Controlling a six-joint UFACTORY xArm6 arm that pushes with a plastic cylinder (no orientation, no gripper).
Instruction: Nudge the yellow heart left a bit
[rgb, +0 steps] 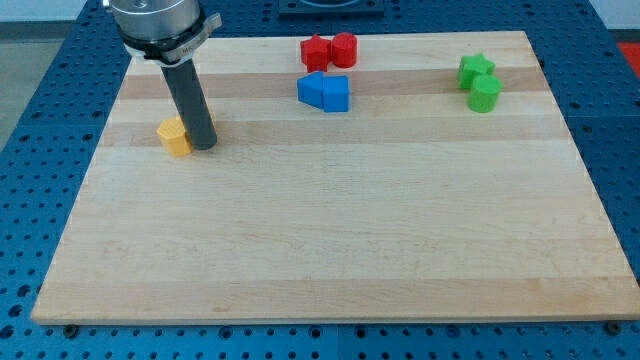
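Rod comes down from the view's top left, dark and upright, slightly tilted. My tip (204, 146) sits on the surface, pressed right against the right side of the yellow heart (174, 137). The end effector is a plain rod: no parts to open or close, nothing clamped, only contact at the side.

Yellow heart lies near the left edge of the wooden surface (330, 240), in the upper left part. The rod partly covers its right flank, so its outline is hard to read there. Nothing stands between the heart and the surface's left edge.

Further right, along the top edge: two red blocks, touching. The left red block (315, 52) looks star-like; the right red block (344, 48) looks rounded, exact shape unclear.

Just below them: two blue blocks, also touching. The left blue block (313, 89) is wedge-like, the right blue block (336, 94) is angular, shape uncertain.

Far right, upper area: green star (476, 69) with a green cylinder (485, 93) touching it just below.

All three pairs are well apart from the tip and the heart. Blue perforated bench (60, 120) surrounds the surface.
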